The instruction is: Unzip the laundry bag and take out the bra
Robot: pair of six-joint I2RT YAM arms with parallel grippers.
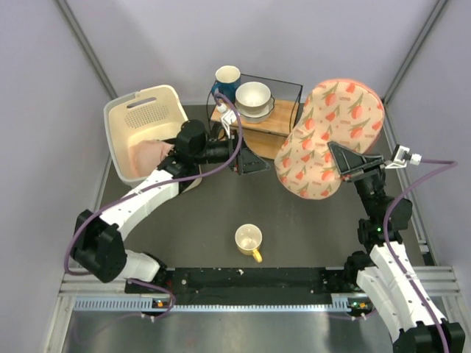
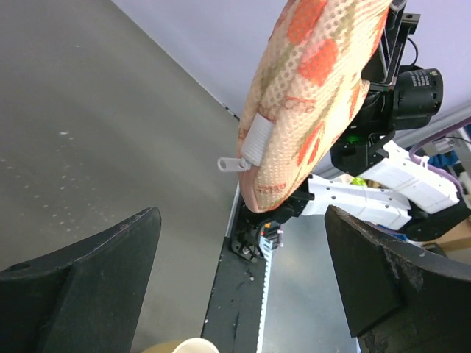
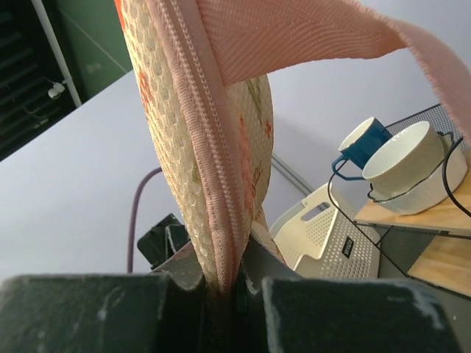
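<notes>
With the right claw (image 3: 221, 288) clamped on the trim of the laundry bag (image 1: 331, 136), hoisting it above the surface (image 1: 302, 220), and the left claw (image 2: 241, 250) wide open and empty facing its zip pull, removal looks not yet begun, so the next move is probably gripping the pull with the left claw.

Bright, even, diffuse light; faint soft shadows; wrist views blur up close (jaws worst).

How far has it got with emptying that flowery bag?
Done: the right jaws, shut on its edge, hold the laundry bag up. In hand: the left jaws, open, face the zip pull. Left: the zip looks closed where visible. A pink lump in the basket is unclear.
</notes>
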